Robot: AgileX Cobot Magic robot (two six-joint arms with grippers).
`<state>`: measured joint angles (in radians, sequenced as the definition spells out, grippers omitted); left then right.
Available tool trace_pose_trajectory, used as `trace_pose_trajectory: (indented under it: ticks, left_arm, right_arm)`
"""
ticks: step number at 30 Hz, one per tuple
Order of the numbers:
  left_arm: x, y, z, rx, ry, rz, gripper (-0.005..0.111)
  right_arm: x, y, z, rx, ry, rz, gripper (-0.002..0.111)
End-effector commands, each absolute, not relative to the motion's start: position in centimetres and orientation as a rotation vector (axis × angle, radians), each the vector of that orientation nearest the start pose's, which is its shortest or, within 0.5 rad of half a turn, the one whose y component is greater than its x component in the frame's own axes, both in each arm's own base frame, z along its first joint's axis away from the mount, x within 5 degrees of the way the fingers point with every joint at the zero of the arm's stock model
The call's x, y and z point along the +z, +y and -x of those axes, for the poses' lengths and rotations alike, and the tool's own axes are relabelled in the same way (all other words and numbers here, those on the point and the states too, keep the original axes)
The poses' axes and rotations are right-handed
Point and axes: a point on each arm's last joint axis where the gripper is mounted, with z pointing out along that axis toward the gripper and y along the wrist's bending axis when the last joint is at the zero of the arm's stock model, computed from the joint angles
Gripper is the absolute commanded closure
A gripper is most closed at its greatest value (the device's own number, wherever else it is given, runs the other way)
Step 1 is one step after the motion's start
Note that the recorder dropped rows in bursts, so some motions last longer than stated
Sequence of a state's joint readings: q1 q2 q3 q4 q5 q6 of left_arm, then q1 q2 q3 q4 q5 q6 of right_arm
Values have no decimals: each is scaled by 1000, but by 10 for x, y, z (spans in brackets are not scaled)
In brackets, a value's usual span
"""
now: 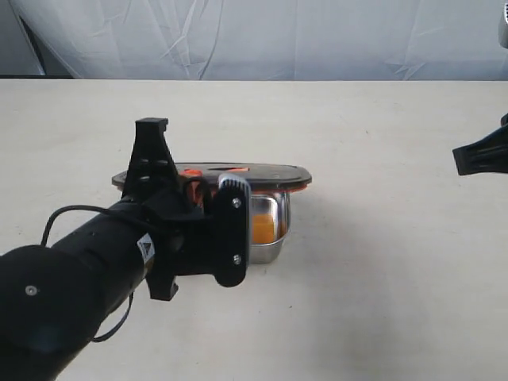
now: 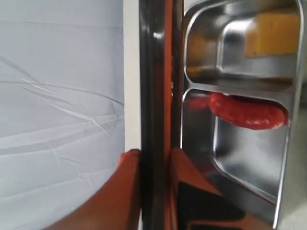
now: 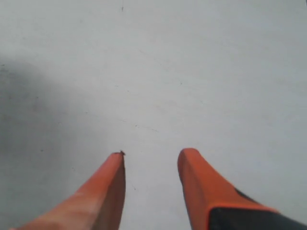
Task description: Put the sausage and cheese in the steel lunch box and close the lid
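Beige table [image 1: 381, 278], white cloth [image 1: 317, 40] behind. Steel lunch box [image 2: 240, 163]: sausage [image 2: 247, 112] is seen in one compartment, cheese [image 2: 276, 33] in the other. Lid [image 2: 152, 96] is clamped edgewise by left gripper [image 2: 153, 155] over the box; right gripper [image 3: 151, 160] is spread, empty.

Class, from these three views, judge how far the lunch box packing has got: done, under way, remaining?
Done: the sausage and the cheese lie in separate compartments of the steel lunch box. Under way: the left gripper clamps the lid by its edge over the box. Remaining: seat the lid and let go. The right gripper is open, off to the side.
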<state>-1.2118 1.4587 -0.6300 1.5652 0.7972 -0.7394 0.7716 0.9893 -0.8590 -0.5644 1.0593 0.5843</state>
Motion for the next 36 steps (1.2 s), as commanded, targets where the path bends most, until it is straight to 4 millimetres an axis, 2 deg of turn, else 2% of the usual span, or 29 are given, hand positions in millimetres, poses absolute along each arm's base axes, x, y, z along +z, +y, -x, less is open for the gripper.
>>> trace_pose_trajectory:
  ticks: [1, 5, 18, 26, 36]
  left_arm:
    - [202, -204, -145, 700, 1428, -1601, 107]
    - [201, -201, -144, 689, 1408, -1552, 107]
    - [199, -206, -142, 626, 1385, -1594, 107]
    - [170, -205, -139, 637, 1413, -1723, 107]
    - [157, -205, -134, 545, 1514, -1766, 107]
  right_arm:
    - [326, 86, -151, -189, 2392, 413, 69]
    - [326, 86, -151, -177, 2394, 410, 69]
    - [324, 88, -150, -148, 2414, 403, 69]
    - [324, 88, -149, -138, 2419, 401, 69]
    - [323, 89, -148, -120, 2431, 396, 69]
